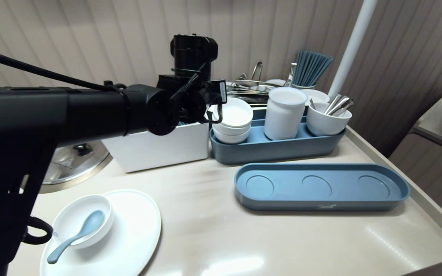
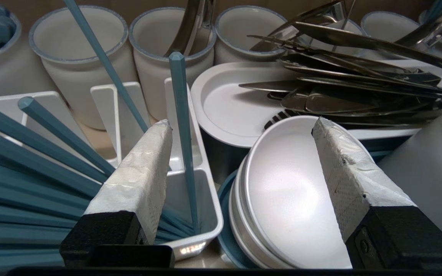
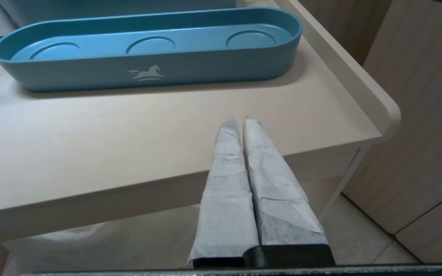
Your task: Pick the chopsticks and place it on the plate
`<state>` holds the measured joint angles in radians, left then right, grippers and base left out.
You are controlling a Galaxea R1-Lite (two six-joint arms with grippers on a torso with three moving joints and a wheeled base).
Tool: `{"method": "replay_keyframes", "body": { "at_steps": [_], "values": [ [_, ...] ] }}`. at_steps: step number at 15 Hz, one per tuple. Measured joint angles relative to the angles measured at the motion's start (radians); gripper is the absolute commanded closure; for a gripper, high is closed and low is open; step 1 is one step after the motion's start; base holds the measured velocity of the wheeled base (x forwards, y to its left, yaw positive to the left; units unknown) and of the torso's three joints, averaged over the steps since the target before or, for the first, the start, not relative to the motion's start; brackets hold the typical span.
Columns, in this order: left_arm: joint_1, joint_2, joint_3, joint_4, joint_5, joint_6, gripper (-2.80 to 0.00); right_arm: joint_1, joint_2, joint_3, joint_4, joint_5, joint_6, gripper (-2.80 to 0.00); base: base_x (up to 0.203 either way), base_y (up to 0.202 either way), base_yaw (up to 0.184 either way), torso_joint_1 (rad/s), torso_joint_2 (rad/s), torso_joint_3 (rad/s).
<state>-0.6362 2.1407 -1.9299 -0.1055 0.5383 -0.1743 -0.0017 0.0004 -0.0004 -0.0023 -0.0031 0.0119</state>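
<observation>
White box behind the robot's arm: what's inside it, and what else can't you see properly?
- Head view: the left arm covers the top of the white box, so its contents are hidden there.
- Head view: the same arm hides most of the pot lid.
- Left wrist view: the blue chopsticks run off the edge; the open left gripper blocks part of the stacked bowls, so their count is unclear.
</observation>
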Motion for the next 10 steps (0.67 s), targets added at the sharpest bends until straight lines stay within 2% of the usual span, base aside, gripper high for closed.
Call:
{"method": "replay_keyframes", "body": {
  "at_steps": [2, 4, 5, 8, 10],
  "values": [
    [0.018, 0.045, -0.005, -0.101, 0.001, 0.022, -2.80, 0.000, 0.000, 0.000, 0.000, 0.000, 0.000, 0.00, 0.000, 0.000, 0.000, 0.000, 0.00, 0.000],
    [0.030, 0.079, -0.006, -0.150, -0.001, 0.026, -2.80, 0.000, 0.000, 0.000, 0.000, 0.000, 0.000, 0.00, 0.000, 0.000, 0.000, 0.000, 0.00, 0.000],
    [0.039, 0.096, -0.008, -0.176, -0.003, 0.036, 0.00, 0.000, 0.000, 0.000, 0.000, 0.000, 0.000, 0.00, 0.000, 0.000, 0.000, 0.000, 0.00, 0.000],
    [0.069, 0.146, -0.013, -0.274, -0.015, 0.077, 0.00, 0.000, 0.000, 0.000, 0.000, 0.000, 0.000, 0.00, 0.000, 0.000, 0.000, 0.000, 0.00, 0.000],
    [0.078, 0.168, -0.014, -0.293, -0.019, 0.083, 0.00, 0.000, 0.000, 0.000, 0.000, 0.000, 0.000, 0.00, 0.000, 0.000, 0.000, 0.000, 0.00, 0.000]
  ]
}}
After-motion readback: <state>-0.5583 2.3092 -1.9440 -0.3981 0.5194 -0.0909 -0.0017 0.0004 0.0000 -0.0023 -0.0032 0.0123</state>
